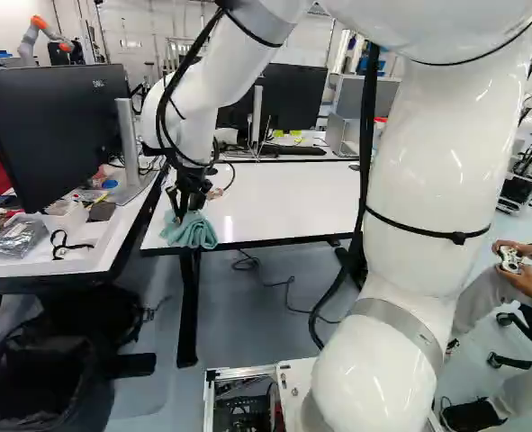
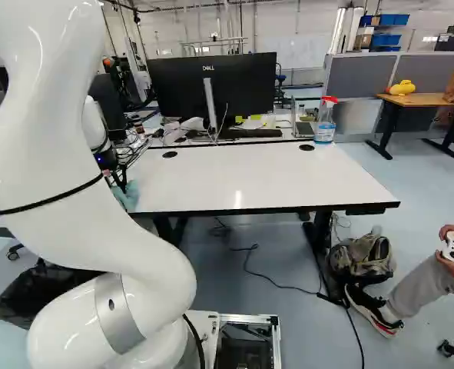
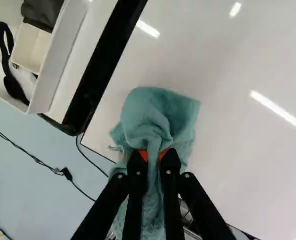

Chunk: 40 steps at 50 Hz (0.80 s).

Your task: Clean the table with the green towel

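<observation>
In the left base view the black gripper [image 1: 186, 200] is low over the near left corner of the white table [image 1: 284, 202], with the green towel [image 1: 192, 230] bunched under it and drooping at the table's front edge. Seen from the wrist, the gripper [image 3: 154, 156] is shut on a fold of the towel [image 3: 148, 112], which is pinched between the orange pads. Part of the cloth lies crumpled on the tabletop ahead of the fingers; the rest trails beneath them. The right base view shows only a bit of towel beside the arm.
A second table with a monitor [image 1: 54, 135] and a white tray [image 1: 58, 243] adjoins on the left. On the white table's far right corner stands a spray bottle [image 2: 325, 121]. Another monitor [image 2: 211, 88] stands behind. A black bin [image 1: 45, 378] and a backpack [image 2: 362, 257] are on the floor.
</observation>
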Available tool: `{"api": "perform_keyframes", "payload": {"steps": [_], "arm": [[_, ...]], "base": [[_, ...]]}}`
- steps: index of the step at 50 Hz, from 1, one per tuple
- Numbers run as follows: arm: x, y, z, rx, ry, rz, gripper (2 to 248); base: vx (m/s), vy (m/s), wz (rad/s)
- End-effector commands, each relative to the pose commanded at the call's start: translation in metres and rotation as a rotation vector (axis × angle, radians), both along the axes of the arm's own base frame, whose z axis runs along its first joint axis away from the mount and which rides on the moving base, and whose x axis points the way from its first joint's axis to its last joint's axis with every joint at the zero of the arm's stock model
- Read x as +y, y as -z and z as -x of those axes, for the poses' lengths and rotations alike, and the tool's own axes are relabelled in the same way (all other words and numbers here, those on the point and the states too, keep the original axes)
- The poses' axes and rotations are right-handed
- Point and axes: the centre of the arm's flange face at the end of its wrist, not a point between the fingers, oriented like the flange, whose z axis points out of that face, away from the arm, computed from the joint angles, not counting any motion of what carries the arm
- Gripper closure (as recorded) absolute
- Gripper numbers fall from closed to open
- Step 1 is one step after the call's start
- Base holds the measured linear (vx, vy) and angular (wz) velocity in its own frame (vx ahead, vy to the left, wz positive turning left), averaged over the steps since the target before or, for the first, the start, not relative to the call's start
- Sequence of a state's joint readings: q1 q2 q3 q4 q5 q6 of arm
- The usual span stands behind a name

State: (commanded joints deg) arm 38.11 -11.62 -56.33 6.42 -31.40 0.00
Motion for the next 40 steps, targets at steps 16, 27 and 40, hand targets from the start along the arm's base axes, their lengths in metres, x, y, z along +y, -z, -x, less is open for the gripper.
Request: {"api": "perform_keyframes", "payload": {"steps": [16, 27, 40], "arm": [[0.026, 0.0, 0.014, -0.002, -0.057, -0.002, 208], [0.034, 0.0, 0.034, 0.001, -0.095, 0.001, 208], [0.027, 0.0, 0.055, 0.007, -0.115, 0.006, 208]], "base": [[0.0, 0.0, 0.0], [0.0, 0.0, 0.0], [0.0, 0.0, 0.0]]}}
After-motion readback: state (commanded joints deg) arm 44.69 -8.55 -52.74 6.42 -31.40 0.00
